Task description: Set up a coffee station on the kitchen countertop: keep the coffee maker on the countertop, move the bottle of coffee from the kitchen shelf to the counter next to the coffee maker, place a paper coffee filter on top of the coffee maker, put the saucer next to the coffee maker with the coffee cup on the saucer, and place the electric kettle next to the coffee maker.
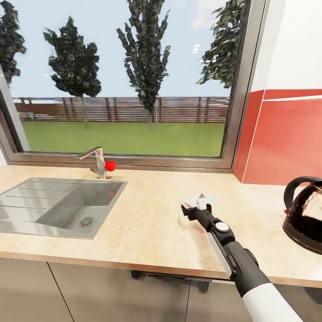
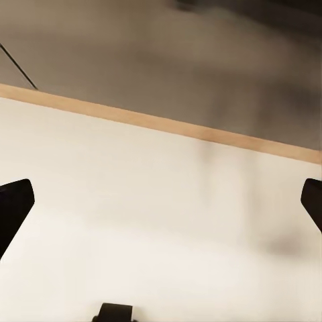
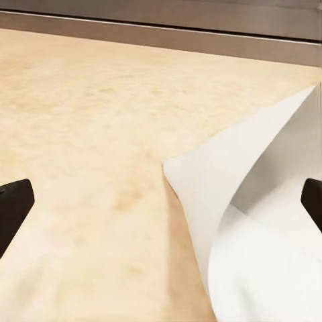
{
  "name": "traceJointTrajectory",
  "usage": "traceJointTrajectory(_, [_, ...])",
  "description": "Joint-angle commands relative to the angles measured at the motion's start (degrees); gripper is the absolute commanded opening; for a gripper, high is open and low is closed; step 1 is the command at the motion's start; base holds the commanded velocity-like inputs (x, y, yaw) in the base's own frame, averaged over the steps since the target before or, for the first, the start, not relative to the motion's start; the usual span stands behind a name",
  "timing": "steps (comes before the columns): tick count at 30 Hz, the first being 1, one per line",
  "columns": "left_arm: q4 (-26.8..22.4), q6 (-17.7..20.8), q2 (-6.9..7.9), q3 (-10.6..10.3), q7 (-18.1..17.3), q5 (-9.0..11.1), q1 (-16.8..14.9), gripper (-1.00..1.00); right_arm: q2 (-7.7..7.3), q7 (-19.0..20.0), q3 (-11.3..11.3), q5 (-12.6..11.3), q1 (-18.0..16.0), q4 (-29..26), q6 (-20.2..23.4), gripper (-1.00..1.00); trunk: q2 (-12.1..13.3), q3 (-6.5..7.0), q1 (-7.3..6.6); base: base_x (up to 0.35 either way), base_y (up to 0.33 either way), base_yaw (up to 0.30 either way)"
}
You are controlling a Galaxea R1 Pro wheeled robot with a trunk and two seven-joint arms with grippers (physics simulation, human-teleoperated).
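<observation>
Your right gripper (image 1: 200,206) hangs low over the kitchen countertop (image 1: 147,223) with jaws spread wide, the white paper coffee filter (image 3: 261,235) lying between them. The electric kettle (image 1: 306,219) stands well to the right. Your left gripper (image 2: 161,201) is also spread wide.

The kitchen countertop (image 1: 147,223) is running light tan below the window, carrying a steel sink (image 1: 58,205) set into it, well off to the left of the right arm's jaws. The paper coffee filter (image 1: 200,199) is lying white on the slab just ahead of those jaws, between the finger lines. The electric kettle (image 1: 306,214) is standing well to their right
</observation>
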Motion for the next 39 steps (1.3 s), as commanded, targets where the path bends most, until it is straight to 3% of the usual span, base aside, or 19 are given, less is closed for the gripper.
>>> traceJointTrajectory(1, [-0.1, -0.1, -0.05, 0.2, 0.0, 0.0, 0.0, 1.00, -0.06, -0.1, 0.1, -0.6, 0.0, -0.1, 0.3, 1.00, 0.0, -0.05, 0.00, 0.000, 0.000, 0.000])
traceJointTrajectory(17, [-0.1, -0.1, -0.06, 0.2, 0.0, 0.0, 0.0, 1.00, 0.00, -0.5, 0.2, -0.6, 0.0, 0.0, 0.4, 1.00, 0.0, -0.05, 0.00, 0.014, 0.000, 0.000])
traceJointTrajectory(23, [-0.1, -0.1, -0.05, 0.2, 0.0, 0.0, 0.0, 1.00, 0.03, -2.4, 0.3, -0.7, 0.0, 0.1, 0.4, 1.00, 0.0, -0.05, 0.00, 0.035, 0.000, 0.000])
traceJointTrajectory(30, [-0.1, -0.1, -0.05, 0.2, 0.0, 0.0, 0.0, 1.00, 0.04, -3.9, 0.3, -2.4, 0.0, 0.1, 0.4, 1.00, 0.0, -0.05, 0.00, 0.004, 0.000, 0.000])
traceJointTrajectory(39, [-0.1, -0.1, -0.05, 0.2, 0.0, 0.0, 0.0, 1.00, 0.04, -4.1, 0.3, -2.7, 0.0, 0.3, 0.4, 1.00, 0.0, -0.05, 0.00, 0.068, 0.000, 0.000])
